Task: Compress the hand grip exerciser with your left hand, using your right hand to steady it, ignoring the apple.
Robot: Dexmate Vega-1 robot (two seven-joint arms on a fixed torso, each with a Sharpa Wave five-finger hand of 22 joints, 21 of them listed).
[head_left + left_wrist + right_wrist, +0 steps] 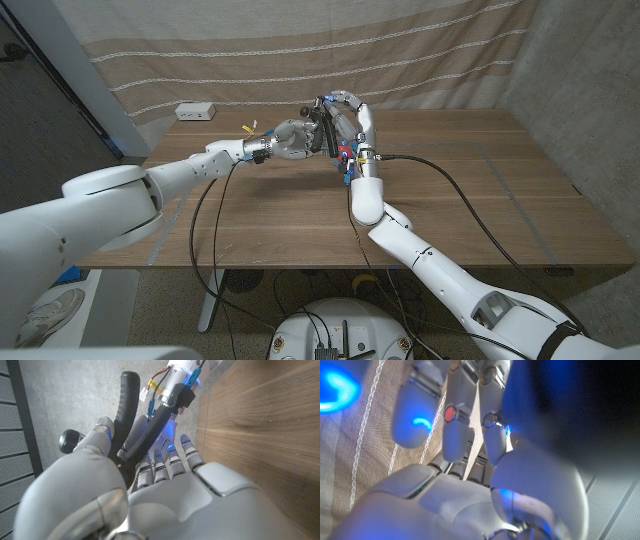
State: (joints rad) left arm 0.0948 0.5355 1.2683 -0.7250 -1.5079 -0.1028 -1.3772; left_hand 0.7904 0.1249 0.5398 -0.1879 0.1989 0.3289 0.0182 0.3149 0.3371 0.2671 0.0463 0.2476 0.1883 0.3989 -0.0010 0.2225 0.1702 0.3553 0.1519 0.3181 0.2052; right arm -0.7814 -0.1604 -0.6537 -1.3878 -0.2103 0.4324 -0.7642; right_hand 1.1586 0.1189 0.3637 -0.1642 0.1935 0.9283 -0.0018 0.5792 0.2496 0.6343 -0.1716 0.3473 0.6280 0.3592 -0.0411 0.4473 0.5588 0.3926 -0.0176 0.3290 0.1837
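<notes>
Both hands, left hand [291, 139] and right hand [343, 122], grip the exerciser [131, 415] aloft.

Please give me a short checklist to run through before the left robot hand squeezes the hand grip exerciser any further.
1. Left robot hand wrapped around the hand grip exerciser: ok, its fingers curl around a black handle in the left wrist view.
2. Right robot hand steadying the exerciser: ok, in the head view both hands meet on it above the table.
3. Exerciser fully compressed: cannot tell, the handles are partly hidden.
4. Right hand's exact contact points: cannot tell, the right wrist view is blurred.
5. Apple clear of the hands: cannot tell, no apple can be made out.
</notes>
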